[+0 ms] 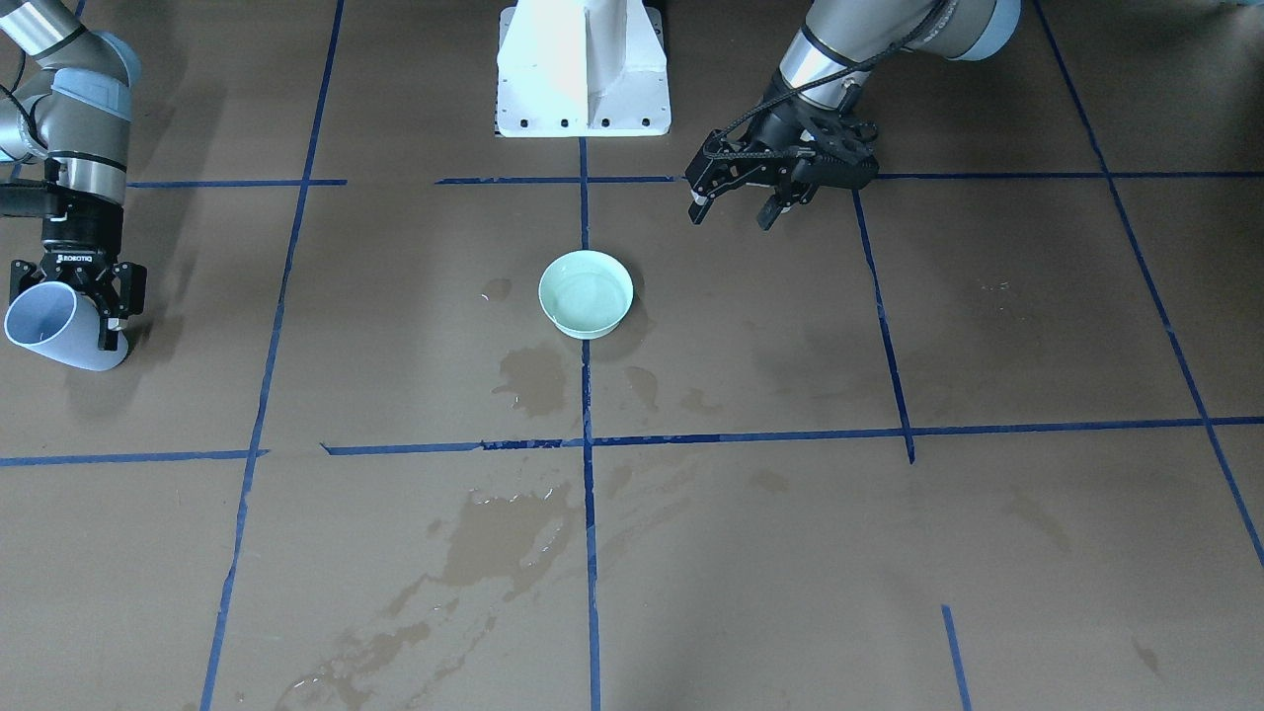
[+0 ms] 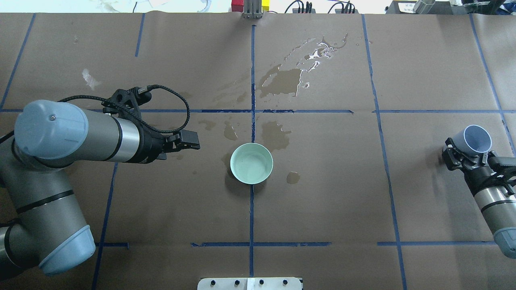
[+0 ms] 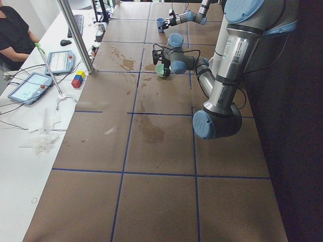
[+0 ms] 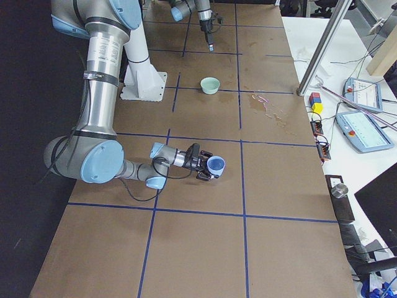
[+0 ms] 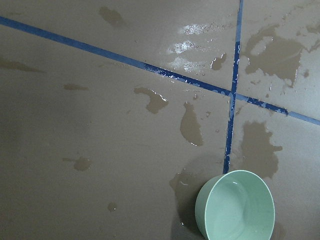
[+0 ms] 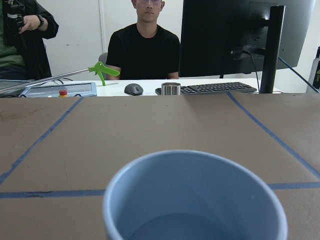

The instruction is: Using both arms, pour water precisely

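Because my right gripper [image 2: 467, 148] clamps the pale blue plastic cup [image 2: 477, 139], upright, near the brown-papered table's [image 1: 987, 326] right edge, far from the mint-green round bowl [image 1: 586, 293] holding water [image 5: 235, 205] at its middle, and my left gripper [image 1: 733, 212] gapes empty, I could spill carrying it across.

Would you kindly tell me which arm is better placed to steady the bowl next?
Left, probably: the left gripper is open, empty and near the bowl, whereas the right gripper is shut on the blue cup, far from it.
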